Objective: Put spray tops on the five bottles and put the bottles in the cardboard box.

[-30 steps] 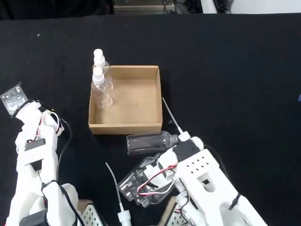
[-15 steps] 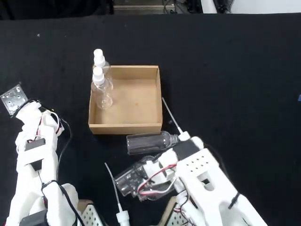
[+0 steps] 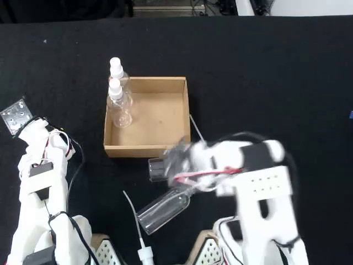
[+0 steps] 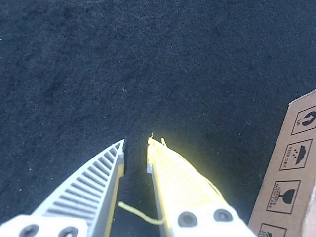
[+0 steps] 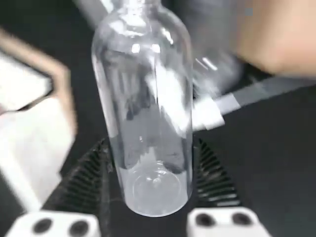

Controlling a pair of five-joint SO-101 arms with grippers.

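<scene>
- Right gripper (image 5: 152,148): closed on a bare bottle (image 5: 148,113). One finger presses each side near the bottle's base, and the neck points away from the wrist.
- Held bottle (image 3: 162,211), high view: clear and uncapped. It is tilted, and mostly hidden by the right gripper.
- Box (image 3: 146,116): open cardboard, beyond the right gripper. In the right wrist view it shows past the held bottle's neck (image 5: 276,34).
- Second bare bottle (image 3: 157,167): lies on its side between the right gripper and the box's near wall, partly under the arm.
- Capped bottles: one (image 3: 119,105) stands inside the box, against the wall farthest from the right gripper. Another (image 3: 116,70) stands at the far corner; whether it is inside or outside cannot be told.
- Loose spray top (image 3: 144,253): lies on the table (image 3: 276,72) near a third bare bottle's base, tube pointing toward the box.
- Left gripper (image 4: 136,143): fingers nearly together with a narrow slit between them, holding nothing, over bare cloth. A box wall (image 4: 291,173) stands just beside it.
- Left arm (image 3: 38,182): folded, well apart from the bottles.
</scene>
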